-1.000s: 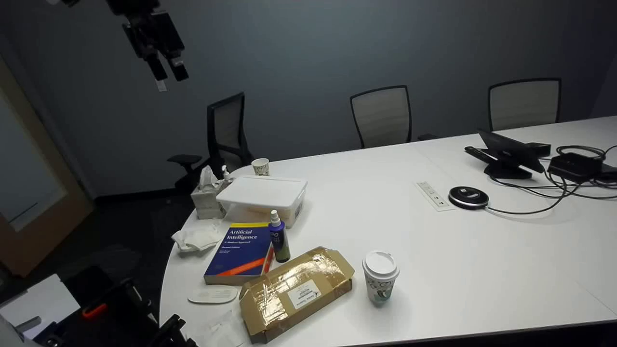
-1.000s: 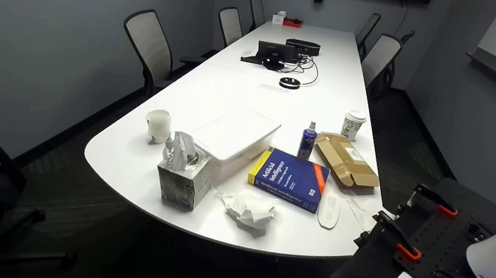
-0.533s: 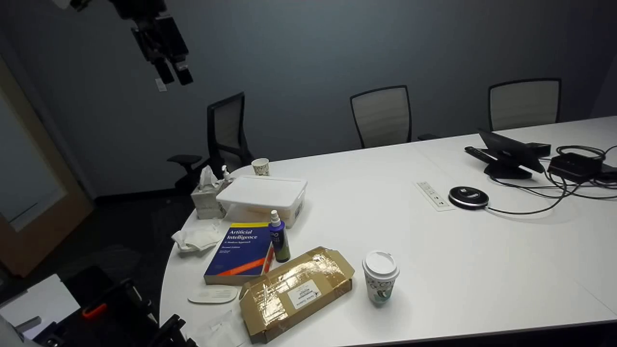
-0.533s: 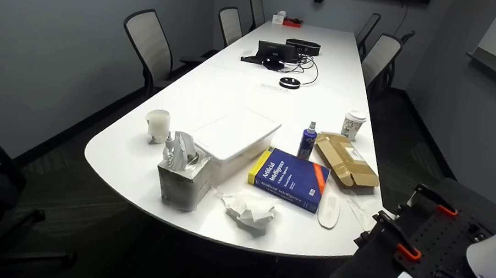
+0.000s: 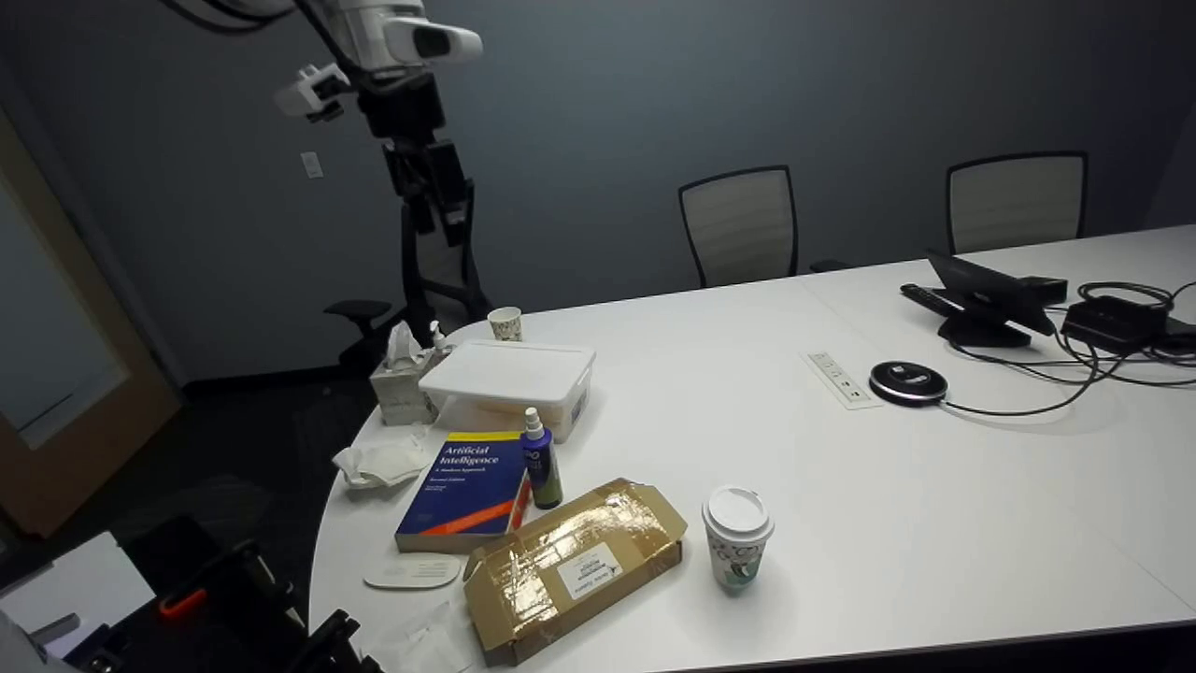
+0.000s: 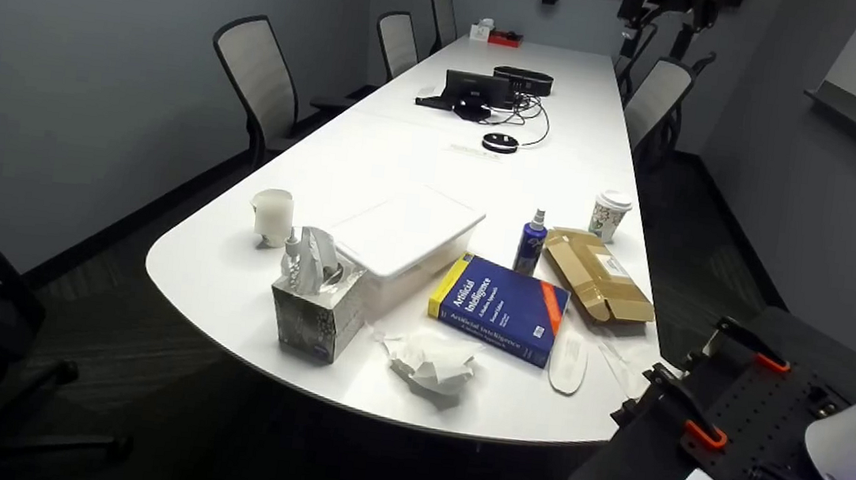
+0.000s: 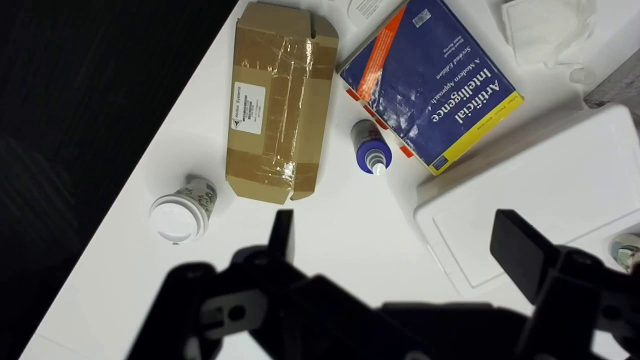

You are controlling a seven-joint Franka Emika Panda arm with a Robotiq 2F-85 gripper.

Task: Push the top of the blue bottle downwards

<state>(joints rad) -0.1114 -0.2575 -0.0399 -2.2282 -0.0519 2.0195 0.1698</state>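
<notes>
Two fingers [image 7: 522,252] of the tool [image 7: 397,240] stand spread wide, well above the bench [image 7: 350,230]. In the wrist view the blue bottle [image 7: 369,145] stands upright between eleven and twelve o'clock from the tool. From the bottle, the blue book [image 7: 432,80] lies just beside, between one and two; the cardboard box [image 7: 282,115] at ten; the lidded paper cup [image 7: 186,210] at eight.

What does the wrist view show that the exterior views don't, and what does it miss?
Only the wrist view gives a close-up of the spread fingers and a steep look down on the blue bottle. Only the exterior views show chairs, the black screen and the round device. All show the bottle, book, cardboard box and lidded cup.
</notes>
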